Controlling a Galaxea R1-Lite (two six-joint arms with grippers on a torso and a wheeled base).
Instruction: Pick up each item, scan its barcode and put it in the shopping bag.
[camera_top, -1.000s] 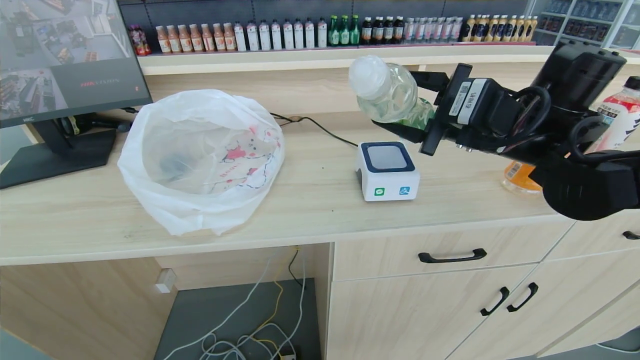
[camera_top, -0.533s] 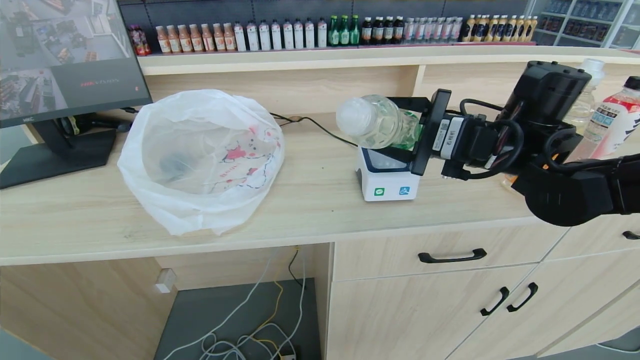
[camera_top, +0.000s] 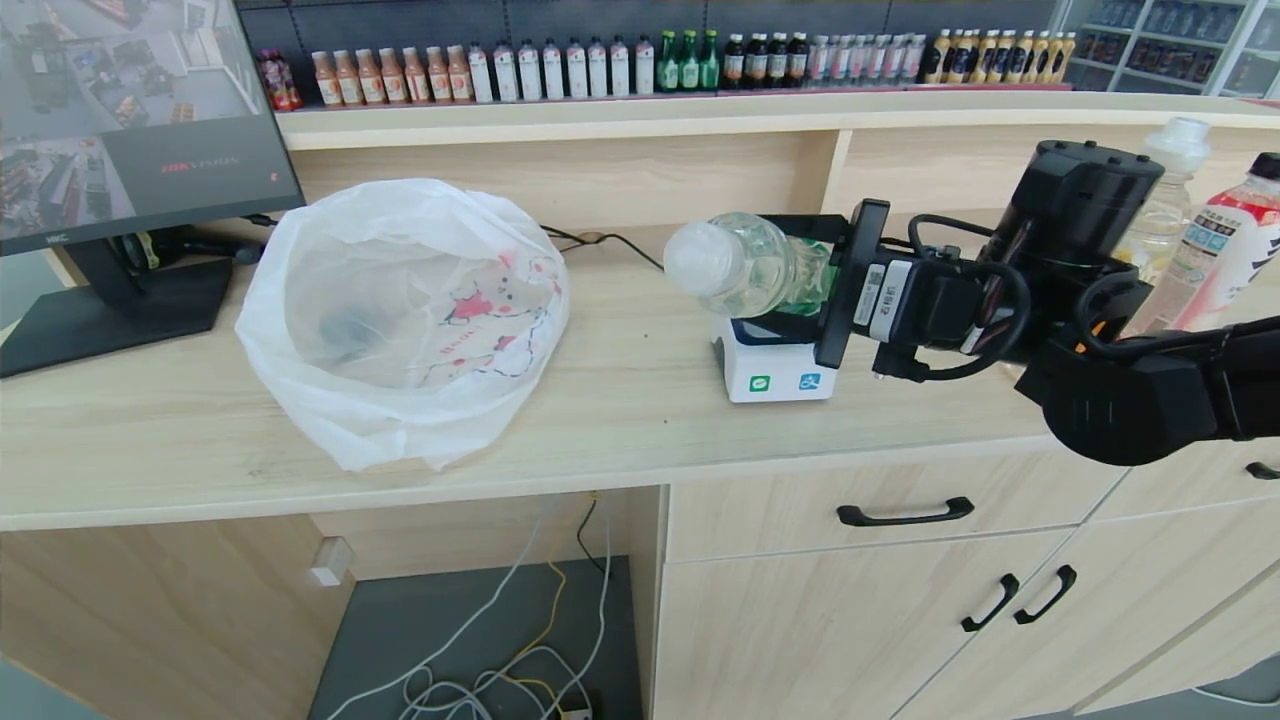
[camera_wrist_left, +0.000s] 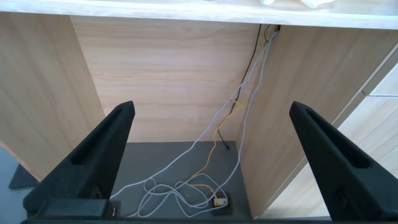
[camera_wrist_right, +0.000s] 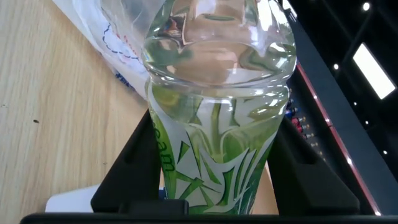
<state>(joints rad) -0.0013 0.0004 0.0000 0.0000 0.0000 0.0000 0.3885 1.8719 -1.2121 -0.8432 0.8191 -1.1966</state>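
Right end effector around one bottle

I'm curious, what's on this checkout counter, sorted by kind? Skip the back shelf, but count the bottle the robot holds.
Bottles: 3 (held bottle in the right pincer, clear bottle, red-labelled bottle)
Shopping bag: 1
Scanner: 1
Monitor: 1
Total: 6. Anything behind the arm is hidden.
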